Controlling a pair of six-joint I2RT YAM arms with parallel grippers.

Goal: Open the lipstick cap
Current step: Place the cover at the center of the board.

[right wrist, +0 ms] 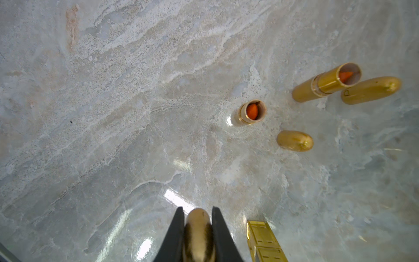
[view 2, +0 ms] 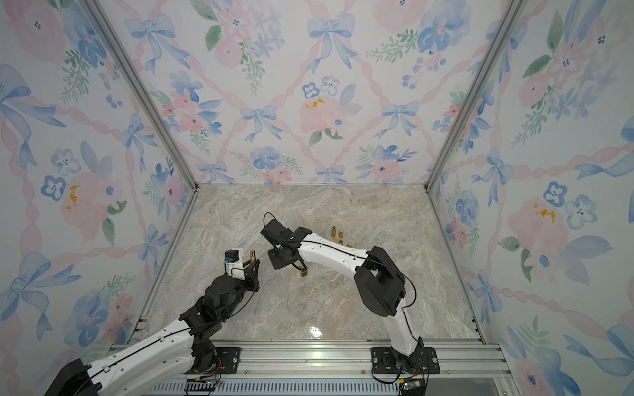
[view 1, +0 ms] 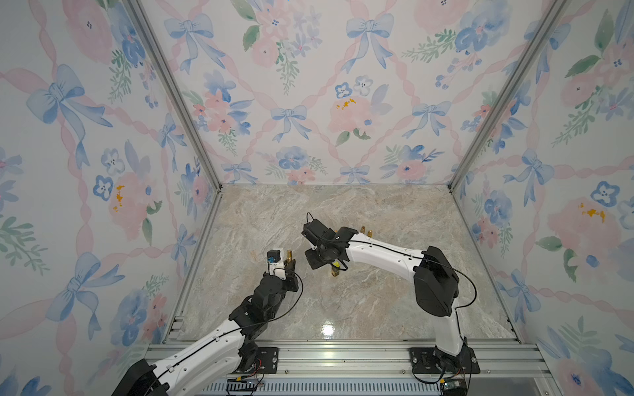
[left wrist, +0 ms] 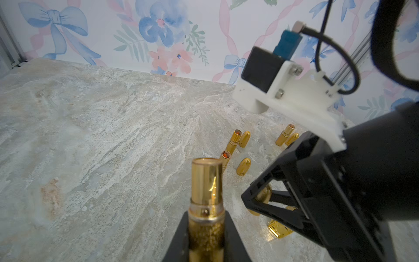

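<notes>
My left gripper [left wrist: 206, 219] is shut on the gold lipstick tube [left wrist: 206, 181] and holds it upright above the marble table [left wrist: 90, 136]. The tube's top is open and bare, with no cap on it. In both top views the tube [view 1: 289, 255] [view 2: 253, 255] stands out of the left gripper [view 1: 290, 264]. My right gripper [right wrist: 197, 212] is shut on the rounded gold lipstick cap [right wrist: 197, 224], off to the right of the tube and apart from it. From the left wrist view the cap [left wrist: 264, 194] shows between the right gripper's black fingers.
A gold rectangular box [right wrist: 263, 238] [view 1: 334, 272] lies on the table just beside the right gripper. Further back are other gold lipsticks: uncapped upright ones and loose caps [right wrist: 294, 140] [right wrist: 370, 90]. Floral walls enclose the table.
</notes>
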